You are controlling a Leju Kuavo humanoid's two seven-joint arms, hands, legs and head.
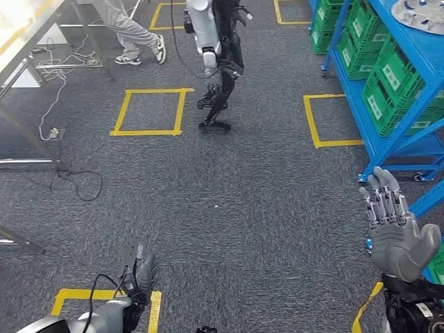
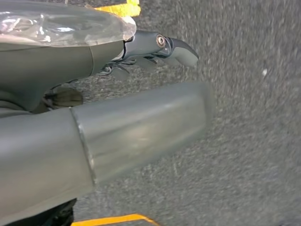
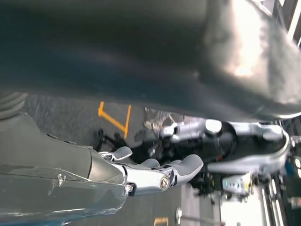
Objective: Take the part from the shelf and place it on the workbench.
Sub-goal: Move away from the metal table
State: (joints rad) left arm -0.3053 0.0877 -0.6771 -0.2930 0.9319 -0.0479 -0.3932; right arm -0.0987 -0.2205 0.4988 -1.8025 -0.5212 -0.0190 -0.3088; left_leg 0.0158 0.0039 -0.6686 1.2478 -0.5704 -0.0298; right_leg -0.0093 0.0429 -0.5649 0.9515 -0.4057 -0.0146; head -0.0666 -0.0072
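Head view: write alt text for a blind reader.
The right hand is raised open beside a blue shelf of green bins; the left hand hangs low over grey carpet. Ahead stand another robot and a person.

You see the blue shelf (image 1: 390,142) only in part: the head view's right and top edges cut it off. The silver part (image 1: 423,14) on its top level is clipped at the corner. Labels on the green crates (image 1: 385,83) are too small to read. The person (image 1: 133,35) is cut above the legs. In the left wrist view the thumb (image 2: 142,129) is blurred.
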